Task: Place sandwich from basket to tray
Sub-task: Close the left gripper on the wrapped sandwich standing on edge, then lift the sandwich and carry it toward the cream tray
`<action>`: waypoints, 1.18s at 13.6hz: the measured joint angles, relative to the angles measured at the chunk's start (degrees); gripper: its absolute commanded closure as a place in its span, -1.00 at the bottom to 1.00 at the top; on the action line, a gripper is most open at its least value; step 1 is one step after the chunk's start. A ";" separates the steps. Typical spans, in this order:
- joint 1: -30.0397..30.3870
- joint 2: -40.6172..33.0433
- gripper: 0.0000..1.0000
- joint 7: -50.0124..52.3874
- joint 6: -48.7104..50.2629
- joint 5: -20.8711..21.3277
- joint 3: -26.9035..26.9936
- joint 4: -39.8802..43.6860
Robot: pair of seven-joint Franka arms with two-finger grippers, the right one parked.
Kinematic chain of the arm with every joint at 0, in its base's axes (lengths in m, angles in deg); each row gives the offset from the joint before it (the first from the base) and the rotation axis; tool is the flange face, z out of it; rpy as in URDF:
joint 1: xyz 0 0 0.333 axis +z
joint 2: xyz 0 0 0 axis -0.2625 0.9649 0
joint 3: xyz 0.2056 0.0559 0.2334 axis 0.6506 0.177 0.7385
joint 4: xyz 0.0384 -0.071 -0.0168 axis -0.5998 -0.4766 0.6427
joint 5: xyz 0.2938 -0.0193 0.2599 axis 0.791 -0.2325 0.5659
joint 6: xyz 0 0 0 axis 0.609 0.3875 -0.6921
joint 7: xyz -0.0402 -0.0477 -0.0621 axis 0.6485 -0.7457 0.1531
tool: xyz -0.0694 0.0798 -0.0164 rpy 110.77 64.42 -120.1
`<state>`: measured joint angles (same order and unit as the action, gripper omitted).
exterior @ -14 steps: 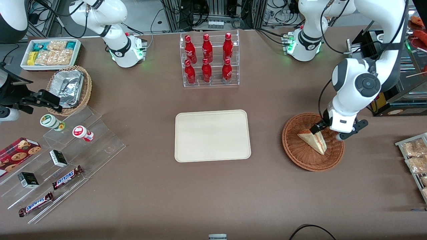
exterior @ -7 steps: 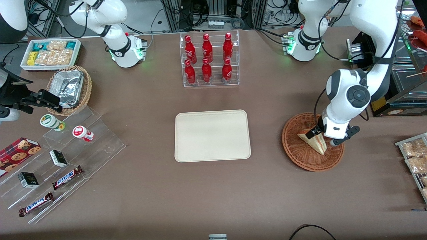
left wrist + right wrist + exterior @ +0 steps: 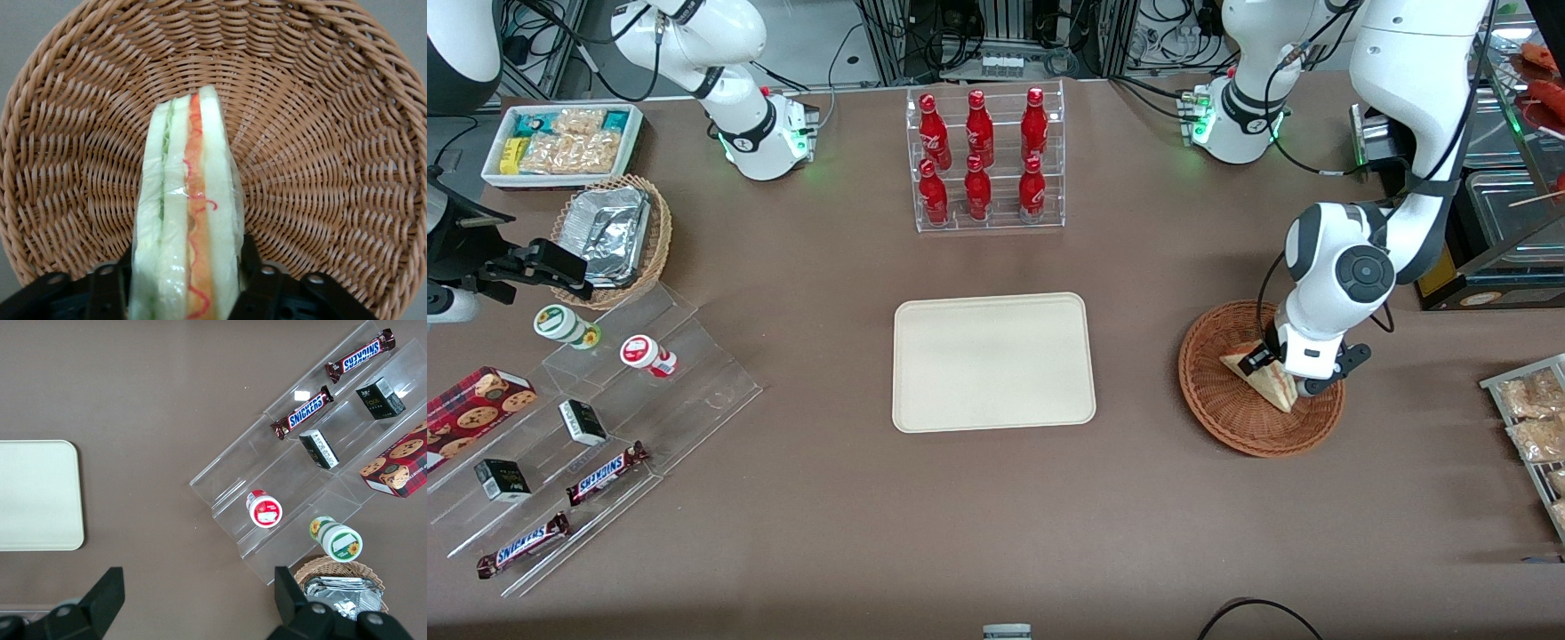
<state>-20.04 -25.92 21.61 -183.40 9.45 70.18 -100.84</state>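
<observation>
The sandwich [image 3: 1270, 382], a wrapped white wedge with red and green filling, lies in the reddish-brown wicker basket [image 3: 1227, 413] toward the working arm's end of the table. My left gripper [image 3: 1282, 372] is down in the basket, open, with one finger on each side of the sandwich's wide end. In the left wrist view the sandwich [image 3: 187, 213] stands on its edge between the black fingers [image 3: 248, 257], which sit close against its wrapper, over the basket's weave [image 3: 320, 133]. The cream tray [image 3: 993, 362] lies empty at the table's middle, beside the basket.
A clear rack of red bottles [image 3: 983, 160] stands farther from the front camera than the tray. Packets on a rack [image 3: 1534, 418] lie beside the basket at the table's edge. Toward the parked arm's end are acrylic steps with snacks [image 3: 596, 418], a tan basket of foil trays [image 3: 614, 236] and a white snack bin [image 3: 560, 142].
My left gripper has come down into the basket and shifted slightly toward the tray, so its fingers now straddle the sandwich. The sandwich has not moved.
</observation>
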 measured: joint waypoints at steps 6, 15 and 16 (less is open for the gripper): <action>-0.39 -4.99 0.79 -0.09 20.79 0.19 -0.56 10.95; -19.01 -3.60 0.77 0.54 32.54 0.28 -2.49 26.15; -21.33 -2.26 0.77 0.68 32.54 0.29 -2.50 27.07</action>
<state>-41.37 -28.18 22.29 -150.86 9.74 67.68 -73.78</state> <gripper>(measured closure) 0.850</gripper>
